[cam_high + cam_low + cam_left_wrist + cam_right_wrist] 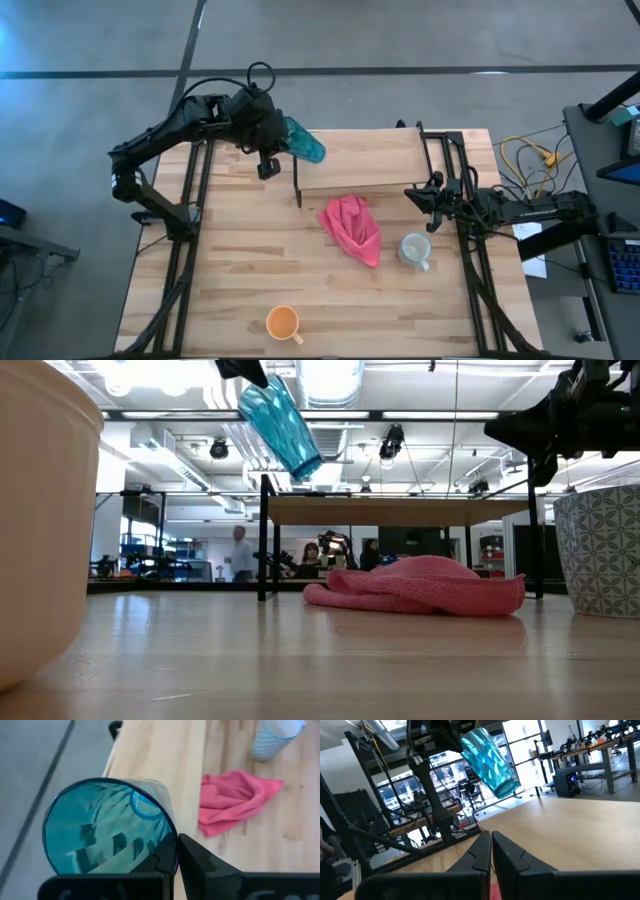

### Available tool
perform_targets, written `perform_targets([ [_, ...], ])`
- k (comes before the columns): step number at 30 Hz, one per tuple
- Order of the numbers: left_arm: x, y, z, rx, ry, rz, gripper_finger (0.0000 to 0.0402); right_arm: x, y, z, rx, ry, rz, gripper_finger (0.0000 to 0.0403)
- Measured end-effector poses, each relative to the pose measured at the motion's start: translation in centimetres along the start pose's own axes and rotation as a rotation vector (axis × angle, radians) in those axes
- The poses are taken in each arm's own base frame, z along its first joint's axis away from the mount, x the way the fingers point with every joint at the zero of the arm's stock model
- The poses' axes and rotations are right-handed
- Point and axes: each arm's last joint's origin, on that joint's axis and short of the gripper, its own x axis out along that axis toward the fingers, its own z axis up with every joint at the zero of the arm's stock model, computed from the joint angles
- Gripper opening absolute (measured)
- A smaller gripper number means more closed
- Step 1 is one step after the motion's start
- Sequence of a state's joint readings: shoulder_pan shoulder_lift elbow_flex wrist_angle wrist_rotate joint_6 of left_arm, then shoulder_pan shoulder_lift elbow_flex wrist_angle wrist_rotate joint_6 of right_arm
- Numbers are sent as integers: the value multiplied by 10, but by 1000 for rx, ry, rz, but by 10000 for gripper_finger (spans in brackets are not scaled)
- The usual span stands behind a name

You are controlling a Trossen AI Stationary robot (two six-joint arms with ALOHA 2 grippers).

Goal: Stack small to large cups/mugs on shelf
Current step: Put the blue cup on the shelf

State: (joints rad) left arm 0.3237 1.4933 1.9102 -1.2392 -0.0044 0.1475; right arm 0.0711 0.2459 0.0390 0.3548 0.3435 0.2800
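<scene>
high view: left gripper [285,135] clamps the rim of the tilted, empty teal tumbler [304,142] above the shelf [365,160] corner. right gripper [412,193], fingers together and empty, waits beside the shelf.

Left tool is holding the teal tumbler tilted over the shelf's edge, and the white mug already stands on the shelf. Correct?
Not quite. The left tool does hold the teal tumbler tilted over the shelf edge, but the high view shows the white mug on the tabletop, beside the pink cloth.
</scene>
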Motion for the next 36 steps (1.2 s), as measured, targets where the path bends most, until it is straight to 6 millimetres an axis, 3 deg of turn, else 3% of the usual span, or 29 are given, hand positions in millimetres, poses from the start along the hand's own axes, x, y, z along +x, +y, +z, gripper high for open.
perform_targets([
  [7, 2, -2, 2, -6, -1, -33, 1, 4, 9, 26, 21, -43, 12, 9],
  [11, 11, -2, 6, -7, 16, -35, 1, 13, 21, 55, -58, 39, -16, 9],
  [18, 18, 0, 20, -10, 55, -49, 1, 30, 35, 108, -118, 247, -331, 9],
  [26, 25, 2, 32, -9, 196, -72, 1, 56, 58, 157, -165, 271, -348, 9],
  [30, 32, 3, 39, -9, 191, -78, 1, 68, 64, 168, -138, 273, -415, 9],
  [36, 41, 2, 40, 8, 219, -98, 1, 88, 65, 167, -131, 382, -503, 9],
])
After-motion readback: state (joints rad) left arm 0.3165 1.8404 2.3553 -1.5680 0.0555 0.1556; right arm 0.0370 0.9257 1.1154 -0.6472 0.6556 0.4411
